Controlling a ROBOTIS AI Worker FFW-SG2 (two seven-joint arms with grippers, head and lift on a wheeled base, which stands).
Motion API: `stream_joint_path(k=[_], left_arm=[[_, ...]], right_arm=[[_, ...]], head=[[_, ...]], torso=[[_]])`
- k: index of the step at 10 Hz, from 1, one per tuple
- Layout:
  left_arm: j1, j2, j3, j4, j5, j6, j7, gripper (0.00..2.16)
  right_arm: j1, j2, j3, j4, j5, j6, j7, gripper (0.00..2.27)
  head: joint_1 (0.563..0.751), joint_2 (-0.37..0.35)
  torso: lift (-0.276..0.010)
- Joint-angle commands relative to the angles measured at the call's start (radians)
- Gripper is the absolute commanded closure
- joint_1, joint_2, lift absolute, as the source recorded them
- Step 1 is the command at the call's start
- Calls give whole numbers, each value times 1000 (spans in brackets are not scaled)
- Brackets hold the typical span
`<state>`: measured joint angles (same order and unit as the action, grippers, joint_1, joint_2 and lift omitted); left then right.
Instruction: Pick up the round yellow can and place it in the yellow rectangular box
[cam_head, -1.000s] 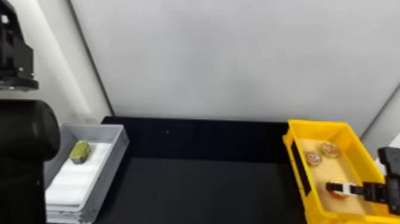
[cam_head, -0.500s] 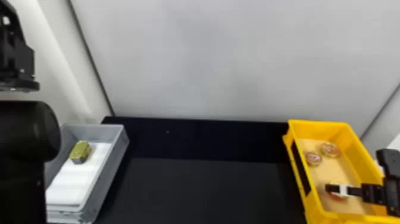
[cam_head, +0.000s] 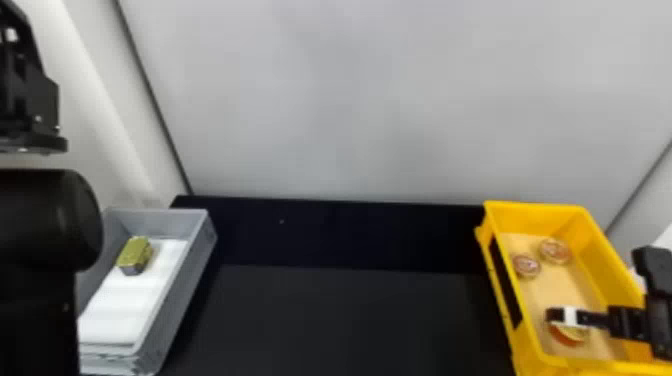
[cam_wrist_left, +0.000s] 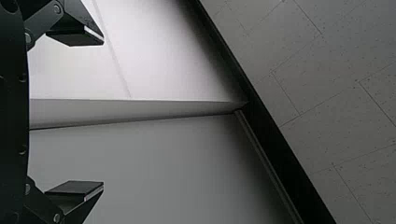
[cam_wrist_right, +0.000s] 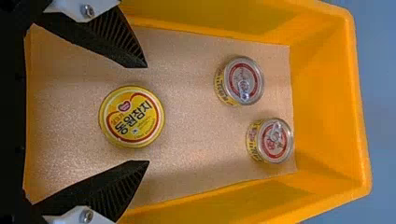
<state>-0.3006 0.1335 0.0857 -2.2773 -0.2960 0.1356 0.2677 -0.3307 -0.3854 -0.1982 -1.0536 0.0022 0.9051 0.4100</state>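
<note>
Over the near part of the yellow rectangular box is my right gripper, partly covering the round yellow can. The right wrist view shows the right gripper open, one ribbed black finger on either side of the round yellow can, with a gap to each. Its yellow top faces the camera, and it lies on the tan liner inside the box. My left arm is raised at the left edge; in the left wrist view the left gripper stands open, nothing between its fingers.
Two smaller cans stand at the box's far end. A gray bin with a white liner holds a gold-topped block at the left. Between bin and box lies a black table.
My right gripper has shifted slightly to the left above the can. The left arm and the two smaller cans have kept their places.
</note>
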Motion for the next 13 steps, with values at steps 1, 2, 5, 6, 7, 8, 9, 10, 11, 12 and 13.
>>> stream_joint_path(k=[1,2,5,6,7,8,9,10,11,12,13], left_arm=[[1,0,0,-1,0,3,-1,176],[1,0,2,-1,0,6,-2,176],[4,-3,3,-2,0,13,-4,176],[6,-6,6,-4,-2,16,-4,176],[8,-9,11,-5,-6,18,-2,174],[12,-6,22,-11,-11,19,-2,174],[18,3,36,-21,-14,21,-2,168],[21,12,48,-28,-14,22,-2,165],[26,15,56,-31,-14,21,-2,165],[40,14,66,-33,-14,12,2,162],[49,12,72,-31,-14,9,4,163]], right_arm=[[16,-12,0,-152,4,33,-9,-2],[28,-13,-7,-327,5,77,-46,-2],[-7,-18,10,-928,90,218,-247,10],[-39,-16,34,-1097,199,214,-292,16],[-76,-12,95,-1229,309,151,-375,19],[-103,11,181,-1296,392,31,-508,36],[-137,13,234,-1306,365,-96,-580,36],[-168,3,284,-1292,358,-233,-648,47],[-195,-7,306,-1281,354,-319,-671,53],[-225,-18,330,-1286,354,-362,-669,51],[-226,-30,335,-1278,354,-465,-668,51]], head=[[663,54],[663,54],[663,54],[663,54],[663,54],[663,54],[663,54],[663,54],[663,54],[663,54],[663,54]], torso=[[-10],[-10],[-10],[-10],[-10],[-10],[-10],[-10],[-10],[-10],[-10]])
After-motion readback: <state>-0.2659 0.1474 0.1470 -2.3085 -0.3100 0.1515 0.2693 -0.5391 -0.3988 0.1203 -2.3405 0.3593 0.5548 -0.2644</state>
